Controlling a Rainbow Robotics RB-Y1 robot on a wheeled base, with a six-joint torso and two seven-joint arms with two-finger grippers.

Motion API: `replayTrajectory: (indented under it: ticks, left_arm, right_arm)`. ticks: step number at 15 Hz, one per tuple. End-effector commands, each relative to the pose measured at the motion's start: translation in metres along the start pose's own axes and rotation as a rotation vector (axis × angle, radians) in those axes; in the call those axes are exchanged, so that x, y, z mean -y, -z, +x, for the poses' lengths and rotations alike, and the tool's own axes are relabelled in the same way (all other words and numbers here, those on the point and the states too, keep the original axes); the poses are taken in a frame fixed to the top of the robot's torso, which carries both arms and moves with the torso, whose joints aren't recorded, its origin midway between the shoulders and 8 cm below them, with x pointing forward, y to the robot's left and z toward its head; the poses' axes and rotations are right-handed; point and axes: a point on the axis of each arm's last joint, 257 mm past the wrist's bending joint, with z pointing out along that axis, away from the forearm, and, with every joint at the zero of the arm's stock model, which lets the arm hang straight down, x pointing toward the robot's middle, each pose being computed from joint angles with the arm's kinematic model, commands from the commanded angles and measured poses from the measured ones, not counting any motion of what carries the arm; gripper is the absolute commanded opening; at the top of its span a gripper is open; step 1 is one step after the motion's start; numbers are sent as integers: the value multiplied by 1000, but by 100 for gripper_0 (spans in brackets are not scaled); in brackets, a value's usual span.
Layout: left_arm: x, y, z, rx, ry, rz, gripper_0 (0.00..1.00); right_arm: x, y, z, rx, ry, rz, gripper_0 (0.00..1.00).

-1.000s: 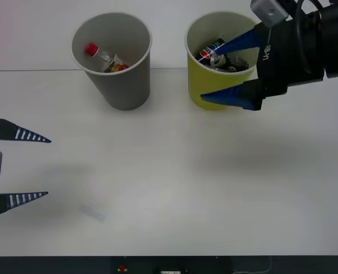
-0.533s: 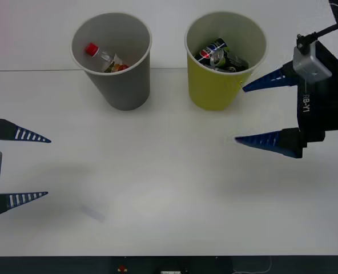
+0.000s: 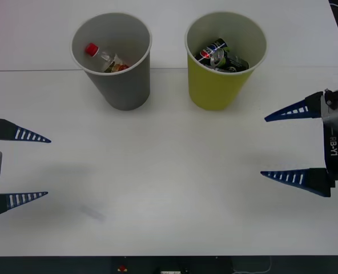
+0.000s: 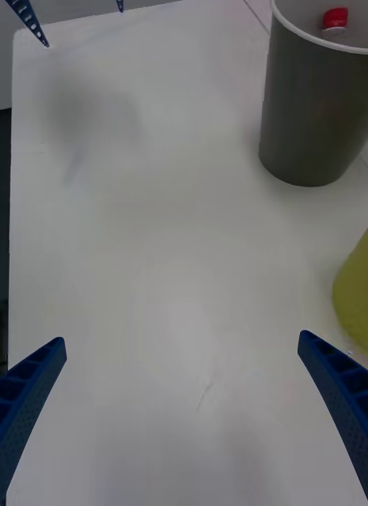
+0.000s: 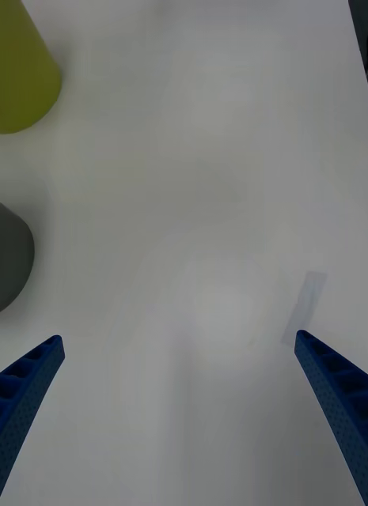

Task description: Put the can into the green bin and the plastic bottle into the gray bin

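Can [image 3: 219, 54]: lies inside the green bin [image 3: 214, 91], dark body with red-and-blue label, silver top showing, other dark scrap beside it. Green bin stands upright at the far side of the counter [image 3: 169, 188], right of centre.

Plastic bottle [image 3: 103, 57]: lies tilted inside the gray bin [image 3: 120, 88], red cap toward the far left wall, yellow-orange label lower down. Gray bin upright, just left of the green bin, the two apart. In the right wrist view the red cap [image 4: 335, 17] peeks over the gray rim [image 4: 310, 103].

Right tool [image 3: 283, 145]: over the right side of the counter, nearer than the green bin and clear of it, fingers spread wide, nothing between them.

Left tool [image 3: 35, 166]: at the near left edge of the counter, well apart from both bins, fingers wide, empty.

Judgement: both sorts appear done; each item sits in its proper bin. Nothing loose on the counter to pick. What remains, at most, is parking the right arm.
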Motion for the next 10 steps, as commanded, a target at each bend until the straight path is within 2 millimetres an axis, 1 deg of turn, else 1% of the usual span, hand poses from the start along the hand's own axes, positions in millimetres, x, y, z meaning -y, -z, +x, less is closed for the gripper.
replayTrajectory:
  ticks: [1,5,10]
  left_arm:
    - [0,0,0,0,0,0,100]
    - [0,0,0,0,0,0,100]
    - [0,0,0,0,0,0,100]
  right_arm:
    - [-14,6,19,-13,14,-3,100]
    - [-27,8,36,-15,24,-8,100]
    - [-32,7,43,-15,8,1,100]
